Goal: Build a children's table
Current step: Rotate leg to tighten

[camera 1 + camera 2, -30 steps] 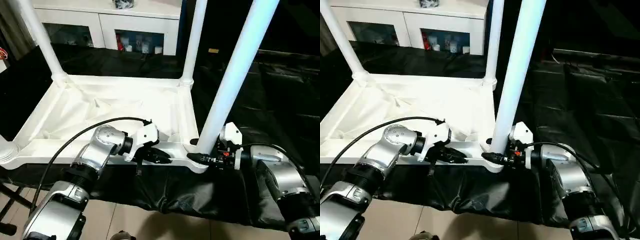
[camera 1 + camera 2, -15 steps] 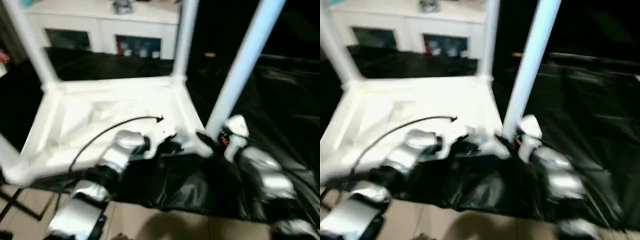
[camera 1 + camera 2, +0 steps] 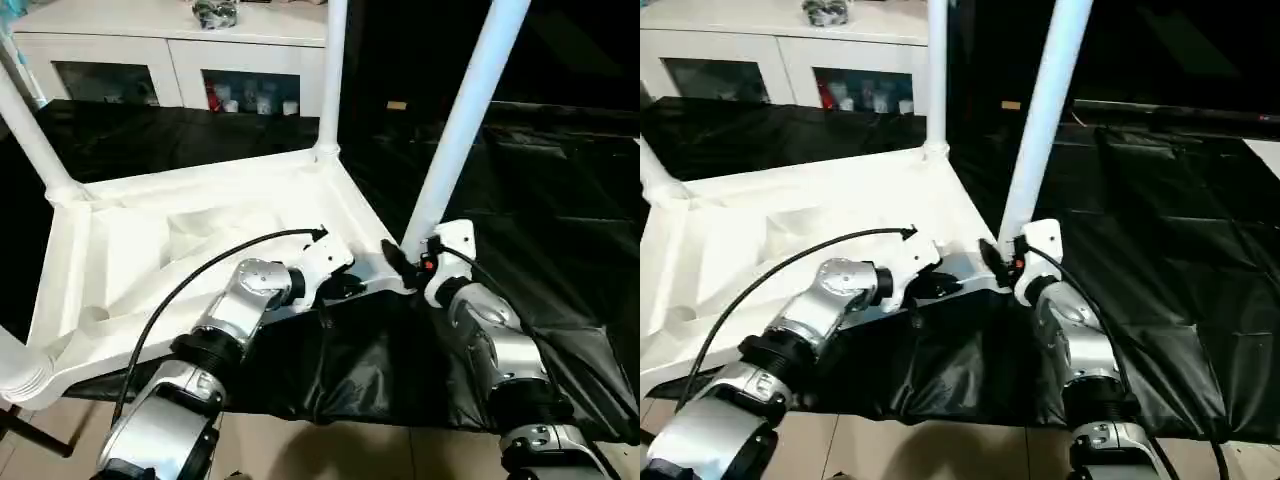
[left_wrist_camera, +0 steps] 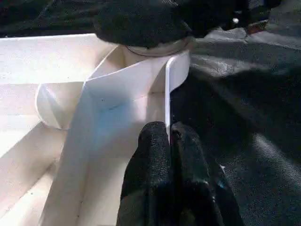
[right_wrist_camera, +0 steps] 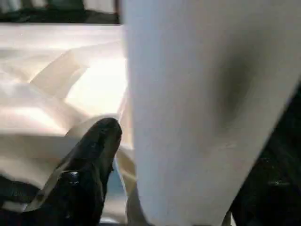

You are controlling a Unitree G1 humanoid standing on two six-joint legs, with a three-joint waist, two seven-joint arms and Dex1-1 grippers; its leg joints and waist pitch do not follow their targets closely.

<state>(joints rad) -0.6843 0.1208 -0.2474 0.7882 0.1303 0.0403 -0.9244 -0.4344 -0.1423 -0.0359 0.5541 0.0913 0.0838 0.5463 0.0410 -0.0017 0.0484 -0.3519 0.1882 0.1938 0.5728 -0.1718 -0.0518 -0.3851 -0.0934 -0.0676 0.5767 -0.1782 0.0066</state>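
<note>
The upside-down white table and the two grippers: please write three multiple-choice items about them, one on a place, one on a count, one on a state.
1. Where does the left gripper hold the table top?
A. on its thin near rim
B. on a far leg
C. on the cabinet door

2. How many legs stand up from the table top in the left eye view?
A. one
B. two
C. four

3. How is the right gripper?
A. open above the floor
B. shut on the near right leg
C. shut on a cable

Answers: 1 A, the left wrist view shows both fingers pinching the rim. 2 C, one leg rises at each corner. 3 B, its fingers sit either side of that leg's base.
</note>
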